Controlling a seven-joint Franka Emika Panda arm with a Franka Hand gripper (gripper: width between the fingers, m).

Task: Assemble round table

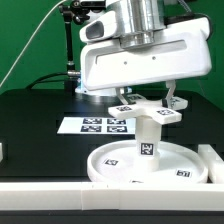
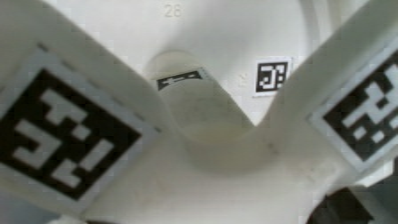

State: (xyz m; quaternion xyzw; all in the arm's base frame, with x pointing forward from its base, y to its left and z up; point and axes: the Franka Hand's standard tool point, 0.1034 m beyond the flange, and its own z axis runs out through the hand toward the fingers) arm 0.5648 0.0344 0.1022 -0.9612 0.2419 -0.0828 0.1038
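The round disc (image 1: 105, 168) lies rim up at the front of the table. The short cylinder leg (image 1: 148, 142) stands upright on its middle. The cross-shaped piece (image 1: 150, 111) sits on top of the leg. My gripper (image 1: 149, 100) hangs straight over the cross with its fingers (image 1: 123, 96) wide apart, one on each side of the hub, and has closed on it. In the wrist view two tagged arms of the cross (image 2: 71, 120) fill the sides, and the leg (image 2: 199, 110) and the disc (image 2: 160, 25) show between them. My fingertips show at the bottom corners there.
The marker board (image 1: 100, 125) lies on the black table behind the disc, toward the exterior view's left. A long white bar (image 1: 40, 190) runs along the front edge and turns up at the exterior view's right (image 1: 212, 160). A dark stand (image 1: 72, 50) rises at the back.
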